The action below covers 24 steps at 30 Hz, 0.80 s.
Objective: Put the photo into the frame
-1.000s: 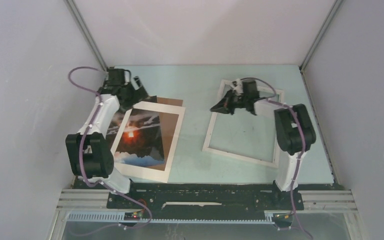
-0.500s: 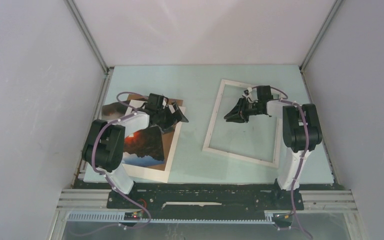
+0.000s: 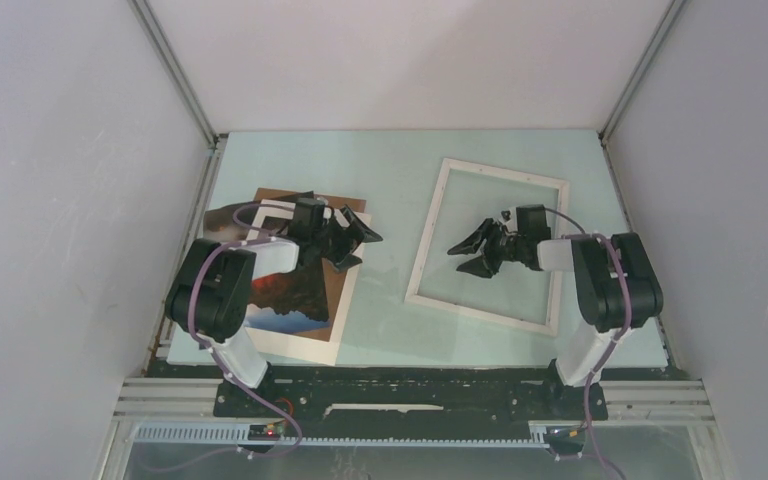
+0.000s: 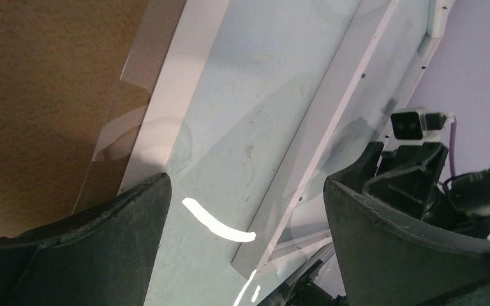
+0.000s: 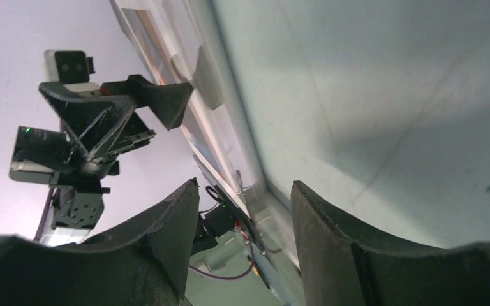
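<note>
The photo [image 3: 282, 302], a sunset print under a separate white mat, lies flat at the left, partly under my left arm. My left gripper [image 3: 363, 250] hovers low at the mat's right edge, open and empty. In the left wrist view the white mat [image 4: 178, 83] runs just ahead of the left finger. The frame [image 3: 424, 245], thin and white with a clear pane, lies flat at the right. My right gripper [image 3: 462, 257] hangs over the pane, pointing left. It is open, with nothing between its fingers [image 5: 166, 229].
A plain brown backing board [image 3: 282, 192] sticks out from under the photo's far edge. The frame's left rail [image 4: 338, 108] crosses the left wrist view. Grey enclosure walls close in the table on three sides. A strip of bare table [image 3: 385, 300] separates photo and frame.
My right gripper has gone from shut to open and drawn back toward the near side over the pane. My left arm has swung from the far left corner across the photo to the mat's right edge.
</note>
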Each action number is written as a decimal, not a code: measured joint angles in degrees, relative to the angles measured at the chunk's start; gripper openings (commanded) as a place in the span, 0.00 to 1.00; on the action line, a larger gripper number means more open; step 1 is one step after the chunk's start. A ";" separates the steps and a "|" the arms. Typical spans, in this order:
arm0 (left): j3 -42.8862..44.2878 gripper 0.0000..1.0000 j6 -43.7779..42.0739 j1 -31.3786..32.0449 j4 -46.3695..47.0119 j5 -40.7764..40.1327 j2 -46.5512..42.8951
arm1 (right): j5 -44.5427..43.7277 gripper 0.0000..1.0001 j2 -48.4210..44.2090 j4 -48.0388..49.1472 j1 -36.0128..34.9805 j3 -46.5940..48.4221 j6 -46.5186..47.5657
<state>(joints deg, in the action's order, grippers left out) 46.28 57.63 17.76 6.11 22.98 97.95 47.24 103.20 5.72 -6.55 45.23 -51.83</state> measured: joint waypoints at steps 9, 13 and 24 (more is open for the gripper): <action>-2.45 1.00 2.08 0.00 5.35 1.01 0.00 | -8.59 0.60 -11.74 14.64 -8.02 -10.64 -10.97; -2.54 1.00 2.32 0.02 5.57 1.05 0.00 | -15.50 0.55 -17.11 19.58 -11.50 -16.39 -14.43; -3.43 1.00 2.47 1.20 8.00 0.66 -0.02 | -33.29 0.30 -24.33 30.38 -20.37 -25.77 -16.57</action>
<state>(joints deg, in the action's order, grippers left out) 42.85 60.10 18.96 14.11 23.64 97.93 13.96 78.87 36.10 -26.92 19.46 -68.40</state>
